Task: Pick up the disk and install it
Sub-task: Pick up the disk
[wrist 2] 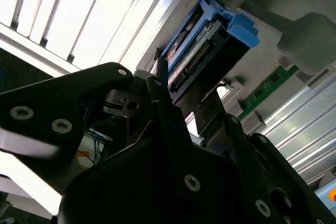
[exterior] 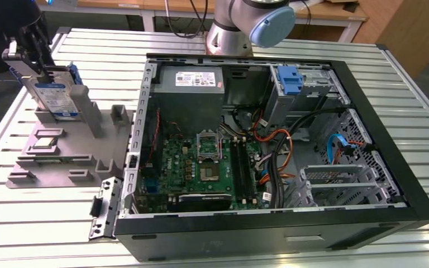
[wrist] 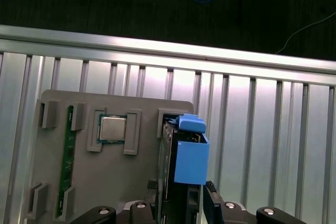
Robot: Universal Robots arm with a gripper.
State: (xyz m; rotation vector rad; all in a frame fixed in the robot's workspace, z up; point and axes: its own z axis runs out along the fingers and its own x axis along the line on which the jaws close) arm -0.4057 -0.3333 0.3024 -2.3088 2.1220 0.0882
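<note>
At the grey fixture (exterior: 58,162), hand (exterior: 42,71) pinches the upright disk (exterior: 56,97) near its top; likely stiff, hefty, shock-sensitive, so grip its blue-framed edges.

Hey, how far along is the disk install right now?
Done: the claw is closed on the disk. In hand: the disk stands upright at the grey holder, on the exterior view's left, outside the computer case. Left: installing it; the disk is not yet in the case.
</note>
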